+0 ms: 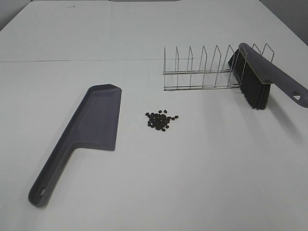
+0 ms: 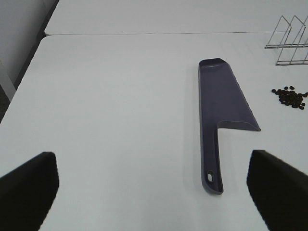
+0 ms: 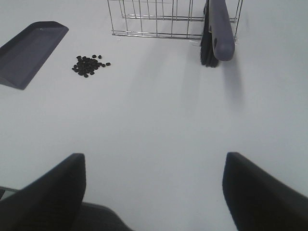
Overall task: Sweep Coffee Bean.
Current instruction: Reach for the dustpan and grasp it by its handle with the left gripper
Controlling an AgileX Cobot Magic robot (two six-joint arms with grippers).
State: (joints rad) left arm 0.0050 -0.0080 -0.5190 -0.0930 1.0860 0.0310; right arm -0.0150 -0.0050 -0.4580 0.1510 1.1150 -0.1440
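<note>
Between dustpan (image 1: 96, 118) edge and rack (image 1: 202, 73), coffee bean (image 1: 162, 121) heap, clear of both.

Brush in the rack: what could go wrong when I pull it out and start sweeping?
1. The brush rests between the prongs of the wire rack; lifting it could drag or tip the rack.
2. The coffee beans lie in a loose pile; a hard stroke may scatter them.
3. The dustpan lies unheld and could slide away.

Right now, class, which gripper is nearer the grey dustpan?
Left. The left gripper hangs well above the dustpan; the right gripper sits farther off, facing the brush.
</note>
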